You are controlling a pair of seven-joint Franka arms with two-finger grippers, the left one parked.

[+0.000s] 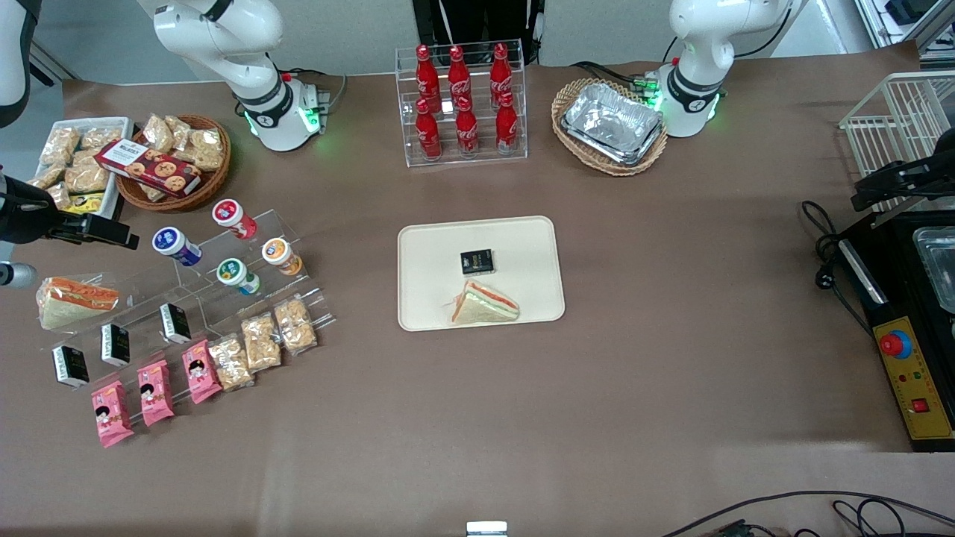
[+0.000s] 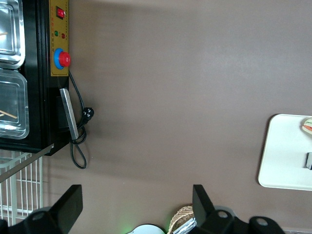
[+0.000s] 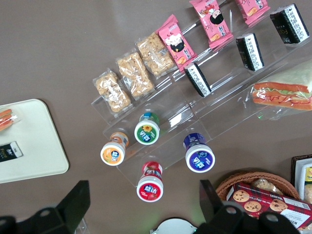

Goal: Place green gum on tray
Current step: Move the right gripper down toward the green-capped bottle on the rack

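Note:
The green gum (image 1: 237, 274) is a small bottle with a white lid and green logo. It stands on a clear stepped rack among other gum bottles and also shows in the right wrist view (image 3: 146, 131). The cream tray (image 1: 522, 246) lies mid-table and holds a black packet (image 1: 477, 261) and a sandwich (image 1: 485, 304). Its edge shows in the right wrist view (image 3: 34, 146). My right gripper (image 1: 123, 237) hangs open and empty above the table, toward the working arm's end from the rack. In the wrist view (image 3: 141, 204) its fingers stand wide apart, clear of the bottles.
Blue-lidded (image 1: 173, 245), red-lidded (image 1: 230, 215) and orange-lidded (image 1: 279, 253) bottles stand around the green gum. Snack packets fill the rack's lower steps. A cookie basket (image 1: 175, 168), a cola rack (image 1: 462, 101), a foil-tray basket (image 1: 612, 123) and a black machine (image 1: 910, 313) ring the table.

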